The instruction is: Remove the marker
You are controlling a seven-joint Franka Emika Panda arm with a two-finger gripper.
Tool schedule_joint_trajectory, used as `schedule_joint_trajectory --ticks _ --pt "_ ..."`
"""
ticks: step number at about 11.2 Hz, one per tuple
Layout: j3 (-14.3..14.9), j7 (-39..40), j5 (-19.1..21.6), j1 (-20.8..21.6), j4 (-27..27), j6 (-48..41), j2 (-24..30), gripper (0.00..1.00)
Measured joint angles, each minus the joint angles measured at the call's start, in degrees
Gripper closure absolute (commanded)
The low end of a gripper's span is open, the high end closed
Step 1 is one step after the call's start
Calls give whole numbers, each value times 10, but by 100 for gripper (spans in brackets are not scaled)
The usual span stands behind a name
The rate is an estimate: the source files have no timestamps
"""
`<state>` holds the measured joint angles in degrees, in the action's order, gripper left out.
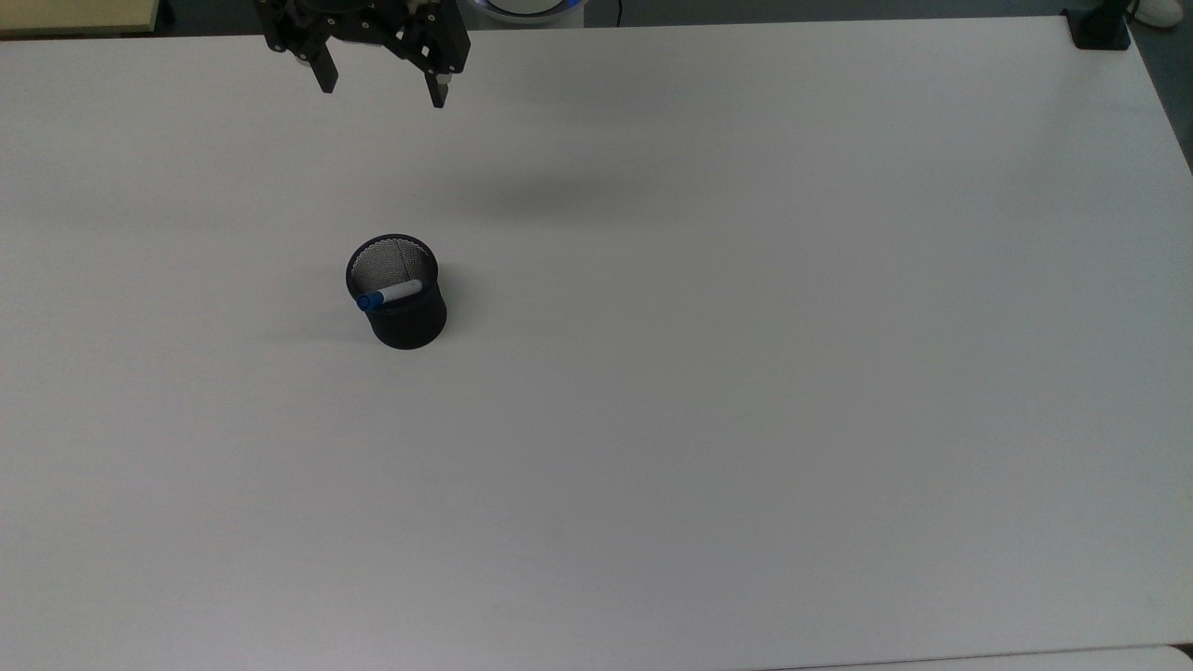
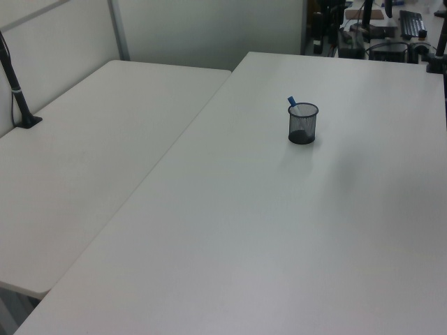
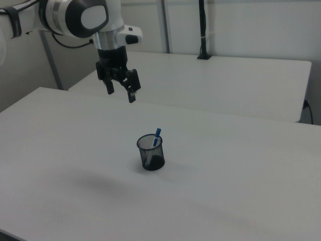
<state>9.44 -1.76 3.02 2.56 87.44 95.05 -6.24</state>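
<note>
Gripper [image 3: 120, 93] up in the air, fingers spread wide and grasping nothing; well apart from the cup [image 3: 151, 153], off toward the right view's upper left; hanging at the top view's upper edge [image 1: 382, 86], above the white table [image 1: 746, 373]. Marker [image 1: 389, 294] down in the black mesh cup [image 1: 399, 294], leaning, blue cap poking over the rim on the top view's left side; cap [image 3: 158, 133] up above the rim in the right view; cup [image 2: 303, 123] upright on the table, blue tip [image 2: 291, 101] peeking out in the left view.
</note>
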Motion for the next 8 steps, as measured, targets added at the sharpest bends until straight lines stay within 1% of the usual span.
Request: schedule_joint_trajectory --ticks 8 --pt "0 19 0 0 0 0 -2 0"
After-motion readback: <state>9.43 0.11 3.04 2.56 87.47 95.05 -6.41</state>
